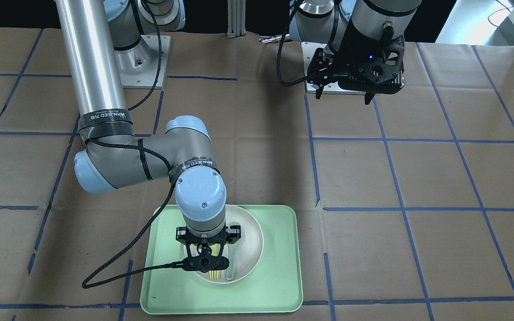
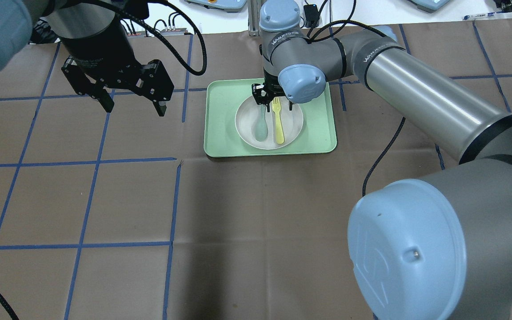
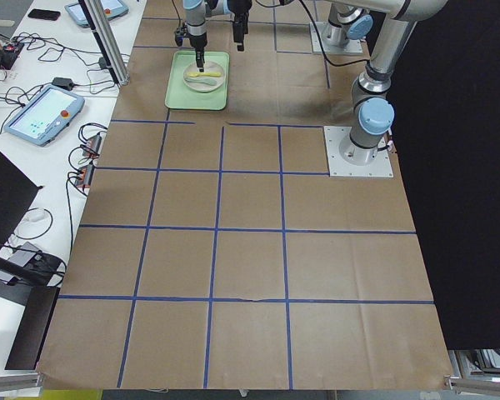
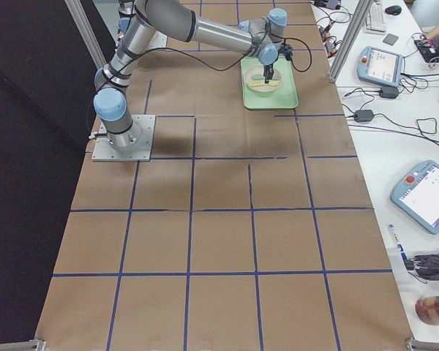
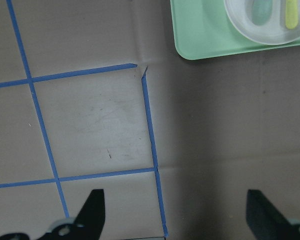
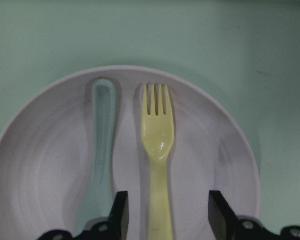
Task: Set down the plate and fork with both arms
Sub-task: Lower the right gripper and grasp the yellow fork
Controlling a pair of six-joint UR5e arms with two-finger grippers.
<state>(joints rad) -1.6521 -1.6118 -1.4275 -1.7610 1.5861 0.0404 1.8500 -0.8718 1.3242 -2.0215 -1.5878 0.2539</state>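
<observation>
**Exterior front-facing view.** The plate (image 1: 253, 240) is seated on a light green tray (image 1: 283, 276), which lies on the bench (image 1: 417, 178). The right end effector (image 1: 206, 263) is positioned directly over the plate. Its wrist hides most of the plate's contents. Only the tines of the fork (image 1: 214, 275) and part of a grey-green spoon (image 1: 230, 267) are exposed. A black cable (image 1: 105, 277) on the right arm hangs in a loop beside the tray. The left end effector (image 1: 343, 97) is held near its base, well apart from the tray, with its fingers spread.

**Overhead exterior view.** The fork and spoon are seen lying parallel inside the plate, with the fork on the robot's right. The bench is divided by blue tape lines (image 2: 91, 160).

**Exterior left and exterior right views.** The tray is shown at the far end of the bench. The plate's contents are too small to resolve. Teach pendants (image 4: 428, 194) are laid on the side tables.

**Left wrist-mounted view.** The two fingers are set wide apart over bare bench, with nothing between them. One tray corner and part of the plate are seen at the top edge.

**Right wrist-mounted view.** The fingers (image 6: 219, 212) are apart and frame the fork handle on either side. Contact with the handle is apparently not made, though the height above it cannot be told.
</observation>
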